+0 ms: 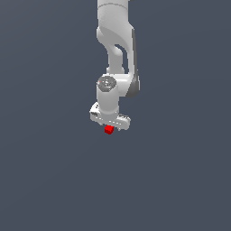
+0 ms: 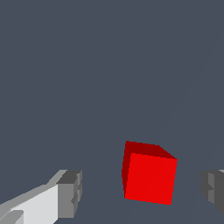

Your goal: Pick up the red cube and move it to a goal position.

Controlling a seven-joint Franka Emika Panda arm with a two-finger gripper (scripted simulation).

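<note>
The red cube [image 1: 108,130] is a tiny bright red block on the dark grey floor, showing just beyond the edge of the white gripper hand in the exterior view. My gripper [image 1: 110,122] hangs straight down over it, and its fingers are hidden under the hand in that view. In the wrist view the red cube [image 2: 150,177] sits between the two grey fingertips [image 2: 71,192] with a gap on each side, closer to one finger than to the other. The gripper [image 2: 142,192] is open, and neither finger touches the cube.
The white arm [image 1: 116,40] reaches in from the top of the exterior view. The plain dark grey floor [image 1: 45,171] surrounds the cube. No other object and no goal marker shows.
</note>
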